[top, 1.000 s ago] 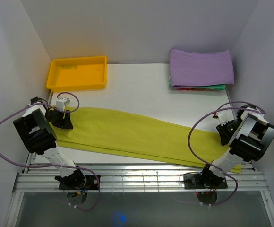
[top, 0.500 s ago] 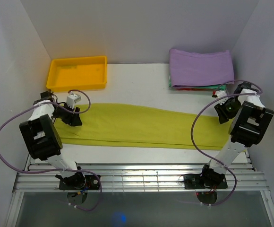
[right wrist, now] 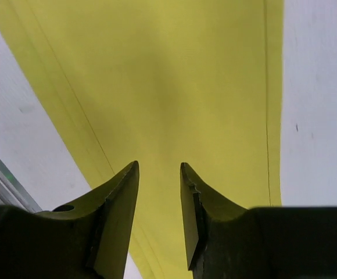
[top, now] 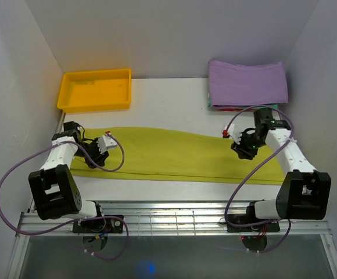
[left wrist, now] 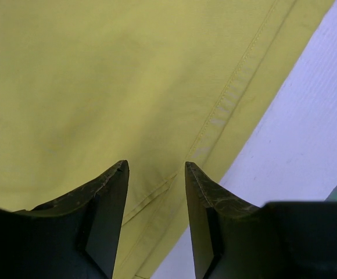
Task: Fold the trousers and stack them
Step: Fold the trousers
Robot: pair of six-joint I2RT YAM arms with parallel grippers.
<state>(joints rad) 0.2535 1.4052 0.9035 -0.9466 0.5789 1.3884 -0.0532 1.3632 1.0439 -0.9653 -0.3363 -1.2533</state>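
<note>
Okay, we see the trousers [top: 174, 157] lying flat as one long narrow strip across the near part of the table [top: 174, 104], running from left to right. The strip looks about one leg wide, so we judge the legs are probably laid one over the other lengthwise, though we can't confirm the layers. No crosswise fold shows.

The left gripper [left wrist: 156, 164] is low over the left end, near a stitched seam and the cloth's edge. Its jaws stand apart with nothing between them and only cloth below. The right gripper [right wrist: 158, 164] is over the strip toward its right end, jaws also parted and pinching nothing. Whether either touches the fabric we can't tell.

The purple folded cloth [top: 247, 81] tops a pile at the far right, well apart from the trousers. The yellow tray [top: 96, 90] is at the far left.

Our call is early-to-mid task. What's left is folding the trousers end to end, then moving them, likely onto that pile.
</note>
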